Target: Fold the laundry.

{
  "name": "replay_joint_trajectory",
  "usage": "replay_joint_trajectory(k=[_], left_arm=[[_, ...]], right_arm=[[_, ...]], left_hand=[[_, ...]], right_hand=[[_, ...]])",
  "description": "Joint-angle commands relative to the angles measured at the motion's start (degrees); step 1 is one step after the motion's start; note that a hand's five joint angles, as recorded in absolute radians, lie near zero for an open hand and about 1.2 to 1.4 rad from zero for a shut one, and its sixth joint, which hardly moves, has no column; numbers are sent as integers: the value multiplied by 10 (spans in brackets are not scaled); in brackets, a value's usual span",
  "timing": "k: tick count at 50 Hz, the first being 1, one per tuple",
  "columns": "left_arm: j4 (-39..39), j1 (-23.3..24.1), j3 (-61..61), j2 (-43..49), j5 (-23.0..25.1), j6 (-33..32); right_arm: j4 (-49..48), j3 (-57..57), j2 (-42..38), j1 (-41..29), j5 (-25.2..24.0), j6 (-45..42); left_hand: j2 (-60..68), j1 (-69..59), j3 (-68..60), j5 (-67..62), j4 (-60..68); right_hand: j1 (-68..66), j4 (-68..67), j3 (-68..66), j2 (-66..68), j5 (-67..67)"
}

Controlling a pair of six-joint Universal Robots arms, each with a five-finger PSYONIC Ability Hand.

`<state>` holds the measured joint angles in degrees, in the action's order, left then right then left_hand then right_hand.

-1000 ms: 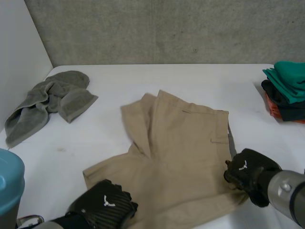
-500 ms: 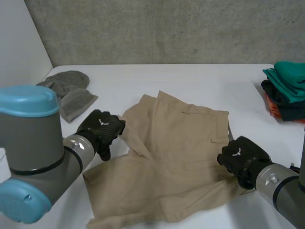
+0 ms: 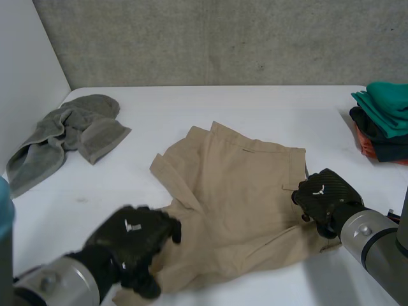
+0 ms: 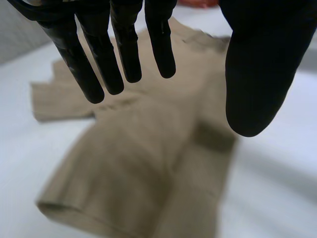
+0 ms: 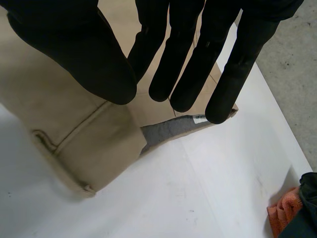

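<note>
Tan shorts (image 3: 236,191) lie spread on the middle of the white table (image 3: 255,108), one leg flap turned out toward the far left. My left hand (image 3: 134,239) hovers over their near left part. In the left wrist view its fingers (image 4: 124,49) are straight and spread above the shorts (image 4: 148,148), the thumb well apart, and it holds nothing. My right hand (image 3: 325,197) is at the shorts' right edge by the waistband. In the right wrist view its thumb (image 5: 74,49) is closed against the fingers, pinching the waistband of the shorts (image 5: 64,124), and the grey lining (image 5: 168,129) shows beside it.
A crumpled grey towel (image 3: 70,137) lies at the far left of the table. At the right edge stands a stack of folded clothes (image 3: 382,121), teal on top, then dark and orange. Bare table runs along the back and in front of my right hand.
My left hand opened, reached to the shorts' far left flap, then drew back to the near left. The flap now lies further out to the left. My right hand crept slightly farther along the waistband.
</note>
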<state>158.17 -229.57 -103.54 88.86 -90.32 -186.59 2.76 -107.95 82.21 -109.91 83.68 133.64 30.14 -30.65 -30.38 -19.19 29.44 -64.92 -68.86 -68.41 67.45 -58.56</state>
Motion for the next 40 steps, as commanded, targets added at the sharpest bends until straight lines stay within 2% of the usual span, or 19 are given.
replay_joint_trajectory(k=[1, 4, 6, 7, 8, 11, 17, 21, 23, 24, 26, 31, 40], left_arm=[[59, 4, -27, 57, -10, -5], [104, -3, -28, 82, -32, -11], [125, -8, -25, 99, -49, -13], [136, -9, -23, 110, -56, -17], [156, -9, -19, 127, -72, -25], [177, -10, -12, 144, -83, -45], [175, 9, -12, 145, -82, -83], [155, 30, -17, 127, -81, -84], [148, 40, -22, 107, -86, -83], [148, 43, -24, 102, -86, -82], [144, 46, -32, 85, -87, -81], [130, 47, -54, 46, -88, -79], [84, 59, -80, 1, -86, -36]], right_arm=[[1, -2, 1, -1, 0, 2], [1, -3, 1, 0, 0, 2], [1, -3, 1, 1, 1, 2], [1, -3, 1, 1, 2, 2], [2, -3, 1, 1, 3, 2], [4, -8, 1, 2, 7, 2], [29, -32, 32, 4, 4, -7], [48, -44, 50, 23, -8, 2], [48, -48, 51, 33, -16, 3], [53, -56, 51, 40, -31, 2], [54, -60, 51, 45, -44, 0], [73, -68, 55, 72, -84, -8], [124, -95, 81, 96, -109, -54]], left_hand=[[19, -14, -17, -29, 26], [38, -33, -35, -47, 45], [96, -91, -94, -106, 103], [150, -145, -148, -160, 157], [286, -280, -283, -295, 293], [498, -493, -496, -507, 505], [499, -493, -496, -508, 506], [499, -493, -496, -508, 506], [328, -323, -326, -338, 335], [262, -257, -260, -272, 269], [98, -93, -95, -107, 105], [95, -90, -93, -105, 102], [95, -90, -93, -105, 102]], right_hand=[[-151, -111, -116, 126, -114], [-151, -111, -116, 126, -114], [-151, -111, -116, 126, -114], [-151, -111, -116, 126, -114], [-151, -111, -116, 126, -114], [-151, -111, -116, 126, -114], [-151, -111, -116, 126, -114], [-143, -104, -108, 118, -107], [90, 129, 124, -115, 126], [264, 303, 299, -289, 300], [277, 317, 312, -303, 314], [286, 325, 321, -311, 322], [284, 324, 319, -310, 321]])
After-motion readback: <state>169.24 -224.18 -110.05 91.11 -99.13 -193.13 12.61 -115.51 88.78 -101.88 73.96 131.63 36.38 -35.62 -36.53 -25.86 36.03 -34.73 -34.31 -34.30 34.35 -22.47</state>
